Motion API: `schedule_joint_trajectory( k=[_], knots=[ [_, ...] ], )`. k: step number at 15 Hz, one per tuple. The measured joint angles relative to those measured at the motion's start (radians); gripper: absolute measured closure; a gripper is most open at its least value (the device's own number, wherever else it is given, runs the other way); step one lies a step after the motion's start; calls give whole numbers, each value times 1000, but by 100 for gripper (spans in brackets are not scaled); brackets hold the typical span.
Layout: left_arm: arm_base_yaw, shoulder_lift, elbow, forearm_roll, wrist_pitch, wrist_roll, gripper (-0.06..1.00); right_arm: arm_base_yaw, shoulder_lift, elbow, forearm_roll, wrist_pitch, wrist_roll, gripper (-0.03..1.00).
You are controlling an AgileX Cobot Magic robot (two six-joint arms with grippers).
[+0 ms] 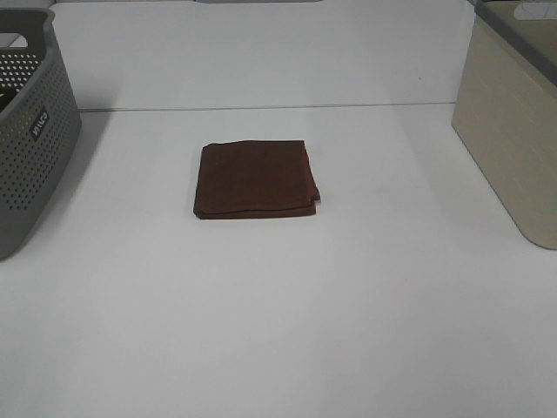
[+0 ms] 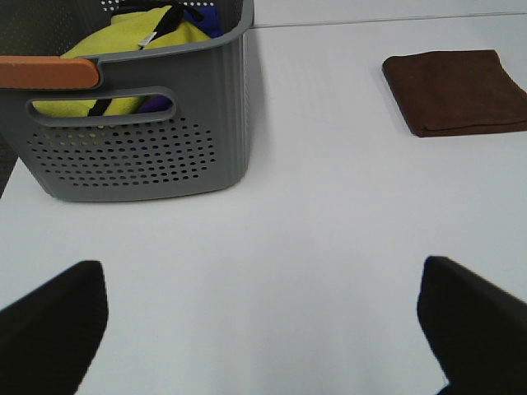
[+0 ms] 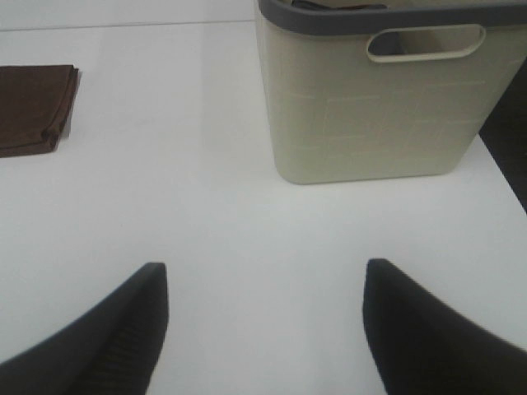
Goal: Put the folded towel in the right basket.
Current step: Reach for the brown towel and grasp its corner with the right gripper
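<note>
We see the folded dark-brown cloth towel (image 1: 256, 178) lying flat on the white table (image 1: 278, 331), about midway between the two baskets and touching neither. At the left edge of the high view stands the grey perforated plastic basket (image 1: 30, 148). At the right edge stands the beige plastic basket with a grey rim (image 1: 509, 131), well apart from the towel.

Each gripper shows to us only in its own wrist view. The left gripper (image 2: 262, 288) is held over bare table, pointing forward along the tabletop. The grey basket is near ahead to one side of it and the towel farther off to the other. Its two dark fingers (image 2: 58, 321) are spread wide, with only table between them. Inside the grey basket we make out a yellow cloth (image 2: 132, 37) with a black strap (image 2: 156, 25) across it.

The right gripper (image 3: 265, 280) is posed in the same way over the table. It faces the wall of the beige basket that has the handle slot, which is near ahead, and the towel's edge lies well off to the side. Its fingers (image 3: 107, 337) also stand wide apart and hold nothing. We cannot tell whether either gripper's fingertips touch the table.
</note>
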Motion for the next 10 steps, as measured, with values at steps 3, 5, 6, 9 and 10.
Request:
schedule_joint_trajectory(
  k=[3, 5, 6, 9, 10],
  knots=[
    [0, 0, 0, 0, 0, 0, -3, 0, 165, -43, 3, -166, 0, 32],
    [0, 0, 0, 0, 0, 0, -3, 0, 339, -100, 6, -270, 0, 32],
    [0, 0, 0, 0, 0, 0, -3, 0, 422, -135, 14, -317, 0, 32],
    [0, 0, 0, 0, 0, 0, -3, 0, 695, -285, 26, -416, -2, 32],
    [0, 0, 0, 0, 0, 0, -3, 0, 780, -350, 26, -422, -2, 32]
  ],
)
